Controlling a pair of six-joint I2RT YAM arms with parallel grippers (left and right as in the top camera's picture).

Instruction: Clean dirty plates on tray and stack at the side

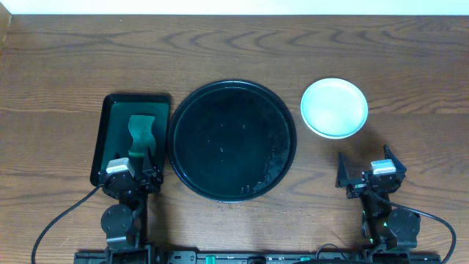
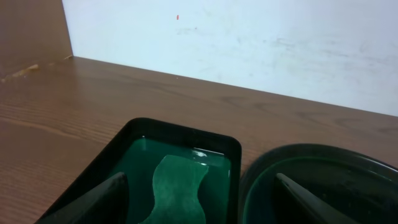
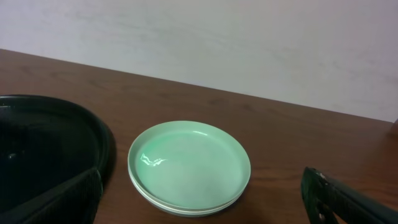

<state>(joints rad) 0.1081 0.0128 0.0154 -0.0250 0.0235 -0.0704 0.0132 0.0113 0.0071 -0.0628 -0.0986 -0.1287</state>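
The round black tray sits mid-table and holds no plates; its rim also shows in the left wrist view and the right wrist view. The pale-mint plates stand stacked on the table to the tray's right, the top one without a smear; the stack also shows in the right wrist view. My left gripper is open and empty at the near end of the green tray. My right gripper is open and empty, just in front of the plate stack.
A rectangular dark green tray lies left of the black tray with a green sponge in it; the tray and the sponge also show in the left wrist view. A white wall stands behind the table.
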